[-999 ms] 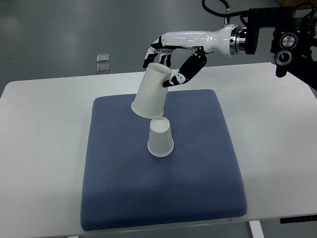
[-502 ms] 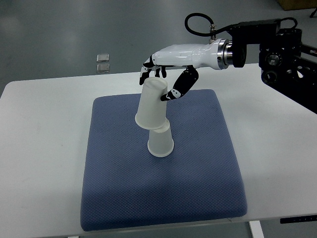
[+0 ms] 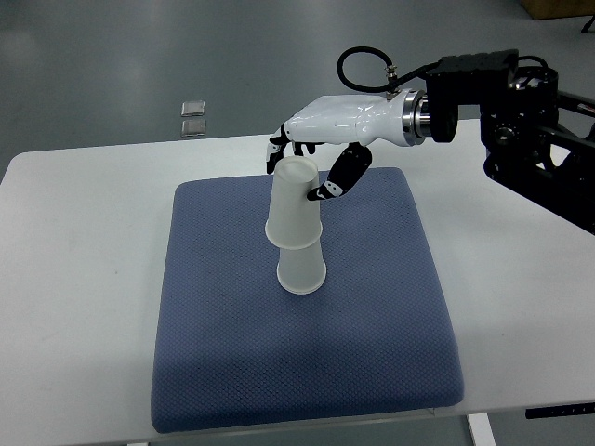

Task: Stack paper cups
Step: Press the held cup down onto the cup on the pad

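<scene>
Right hand (image 3: 311,163) clamps the upper cup (image 3: 295,204), half-seated over the centre-frame lower cup (image 3: 301,269); releasing early could topple both.

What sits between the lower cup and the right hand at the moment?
In the top view, only the upper paper cup: inverted, its rim sits over the lower cup, and the right hand grips it near the top. Nothing else intervenes.

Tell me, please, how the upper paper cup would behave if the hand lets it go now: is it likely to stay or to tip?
The upper paper cup sits upside down over the lower cup, only partly seated, so it may wobble. It looks thin and probably light, so the right hand could easily dent it. The two-cup column is tall and narrow on the soft blue pad; a sideways push would likely tip it.
</scene>
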Action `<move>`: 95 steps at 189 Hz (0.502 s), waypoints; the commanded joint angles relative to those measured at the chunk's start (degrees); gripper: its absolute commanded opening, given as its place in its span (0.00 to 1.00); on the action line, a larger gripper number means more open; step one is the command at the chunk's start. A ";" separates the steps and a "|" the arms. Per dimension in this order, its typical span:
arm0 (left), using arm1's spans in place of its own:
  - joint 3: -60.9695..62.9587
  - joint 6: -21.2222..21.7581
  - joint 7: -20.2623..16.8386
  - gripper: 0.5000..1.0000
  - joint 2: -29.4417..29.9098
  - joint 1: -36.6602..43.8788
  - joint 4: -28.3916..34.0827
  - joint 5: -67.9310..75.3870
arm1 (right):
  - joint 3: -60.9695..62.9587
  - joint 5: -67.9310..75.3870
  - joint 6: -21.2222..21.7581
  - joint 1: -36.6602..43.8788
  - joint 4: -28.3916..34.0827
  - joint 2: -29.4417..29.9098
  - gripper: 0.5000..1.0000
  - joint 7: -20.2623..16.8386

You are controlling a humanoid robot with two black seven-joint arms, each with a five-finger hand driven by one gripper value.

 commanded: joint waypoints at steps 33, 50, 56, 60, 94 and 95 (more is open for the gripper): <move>-0.01 0.00 0.00 1.00 0.00 -0.02 0.00 0.00 | -0.08 -0.20 -0.05 -0.19 0.00 -0.35 0.00 0.01; -0.01 0.00 0.00 1.00 0.00 -0.02 0.00 0.00 | 0.01 -0.11 0.04 -0.80 0.09 -0.44 0.00 0.01; -0.01 0.00 0.00 1.00 0.00 -0.02 0.00 0.00 | 0.01 -0.11 0.04 -0.80 0.18 -0.44 0.00 0.01; -0.01 0.00 0.00 1.00 0.00 -0.02 0.00 0.00 | 0.01 -0.11 0.04 -0.89 0.26 -0.44 0.00 0.01; -0.01 0.00 0.00 1.00 0.00 0.07 0.00 0.00 | 0.01 -0.11 -0.05 -1.06 0.35 -0.26 0.00 -0.08; -0.01 0.00 0.00 1.00 0.00 -0.02 0.00 0.00 | 0.01 -0.11 -0.05 -1.15 0.35 -0.26 0.00 -0.08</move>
